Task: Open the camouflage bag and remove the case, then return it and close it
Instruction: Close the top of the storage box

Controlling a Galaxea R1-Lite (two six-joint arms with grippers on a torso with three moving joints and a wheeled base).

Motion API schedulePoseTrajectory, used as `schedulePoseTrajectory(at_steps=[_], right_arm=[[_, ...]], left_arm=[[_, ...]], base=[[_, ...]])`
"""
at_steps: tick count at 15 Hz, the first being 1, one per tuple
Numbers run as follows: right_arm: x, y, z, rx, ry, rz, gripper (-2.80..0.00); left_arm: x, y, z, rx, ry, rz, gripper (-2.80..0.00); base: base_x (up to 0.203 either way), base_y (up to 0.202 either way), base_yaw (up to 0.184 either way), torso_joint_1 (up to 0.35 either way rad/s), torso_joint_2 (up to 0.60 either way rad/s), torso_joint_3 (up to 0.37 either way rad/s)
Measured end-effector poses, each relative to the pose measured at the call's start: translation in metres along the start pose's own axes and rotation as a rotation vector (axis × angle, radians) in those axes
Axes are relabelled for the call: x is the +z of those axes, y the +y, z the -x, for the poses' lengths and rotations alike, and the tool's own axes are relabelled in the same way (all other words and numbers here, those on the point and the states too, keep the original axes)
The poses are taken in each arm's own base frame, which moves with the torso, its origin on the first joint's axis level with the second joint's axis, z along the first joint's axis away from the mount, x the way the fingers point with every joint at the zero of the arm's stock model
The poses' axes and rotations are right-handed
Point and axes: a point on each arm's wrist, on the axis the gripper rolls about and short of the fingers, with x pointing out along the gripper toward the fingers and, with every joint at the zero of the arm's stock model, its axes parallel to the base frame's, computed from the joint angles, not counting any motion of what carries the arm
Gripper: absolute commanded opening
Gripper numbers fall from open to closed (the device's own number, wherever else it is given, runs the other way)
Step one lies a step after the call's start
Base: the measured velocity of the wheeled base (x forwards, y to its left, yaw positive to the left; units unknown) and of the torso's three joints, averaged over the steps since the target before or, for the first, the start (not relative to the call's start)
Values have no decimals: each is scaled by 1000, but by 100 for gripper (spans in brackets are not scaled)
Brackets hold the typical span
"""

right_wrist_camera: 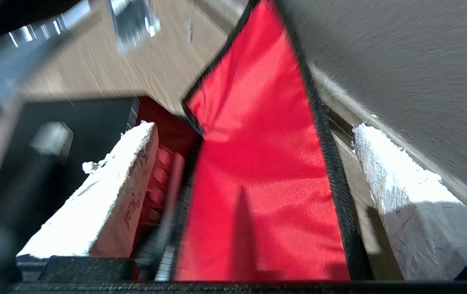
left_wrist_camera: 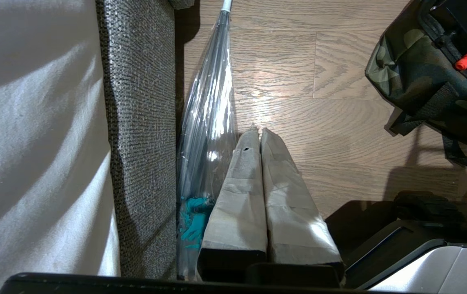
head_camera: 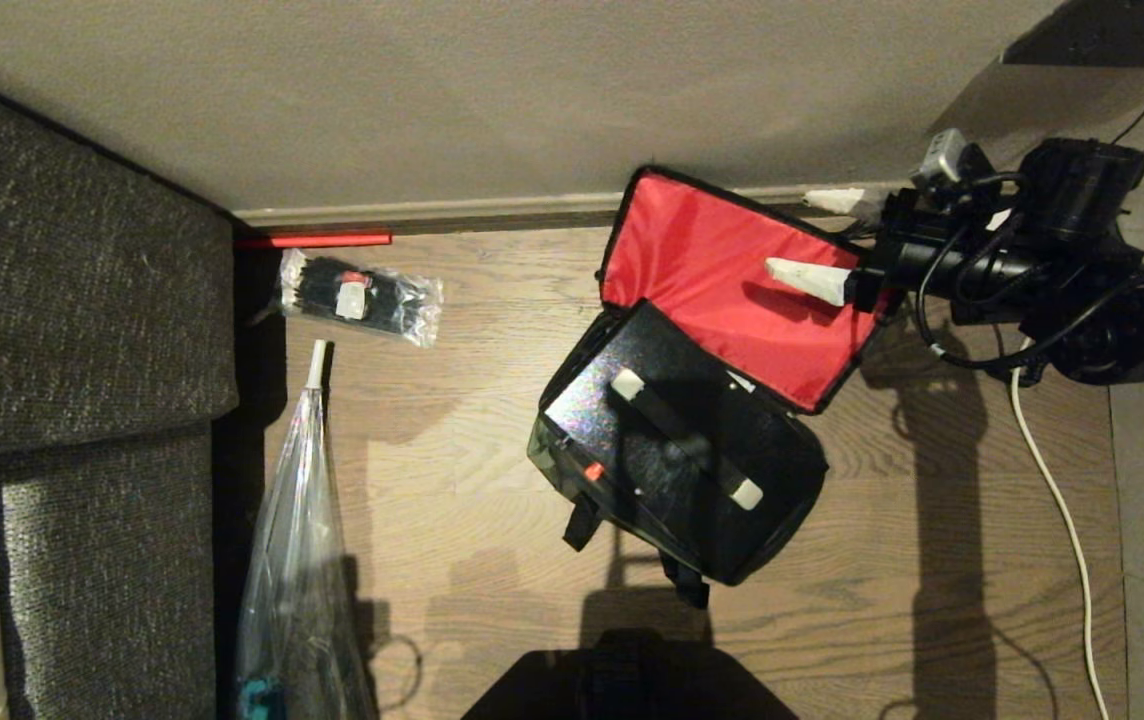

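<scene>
Wood floor by the wall carries the bag (head_camera: 712,440), its red-lined lid (head_camera: 722,290) thrown back and the case (head_camera: 672,440) sitting inside. Our right gripper (head_camera: 812,240) spreads wide astride the lid's edge, holding nothing; our left gripper (left_wrist_camera: 258,134) is pressed shut beside the sofa (left_wrist_camera: 139,122). We judge either opening just finished or closing about to start, so next we must grip either handle or lid.

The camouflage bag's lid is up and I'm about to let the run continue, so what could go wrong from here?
The red-lined lid stands between the open right gripper's fingers; moving off might snag it or tug the camouflage bag. Ungripped, the lid could drop onto the case. The white cable beside the arm may catch.
</scene>
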Motion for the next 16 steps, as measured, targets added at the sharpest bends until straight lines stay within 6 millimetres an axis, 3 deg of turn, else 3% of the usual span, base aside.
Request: schedulePoseTrajectory(at_steps=[6, 15, 16], right_arm=[[-18, -19, -23, -14, -15, 139, 0], [-49, -38, -33, -26, 23, 191, 0], [-52, -38, -34, -16, 35, 172, -131]], left_arm=[[0, 0, 0, 0, 0, 0, -280], [0, 0, 0, 0, 0, 0, -280], [0, 0, 0, 0, 0, 0, -280]], base=[[0, 0, 0, 0, 0, 0], [0, 0, 0, 0, 0, 0], [0, 0, 0, 0, 0, 0]])
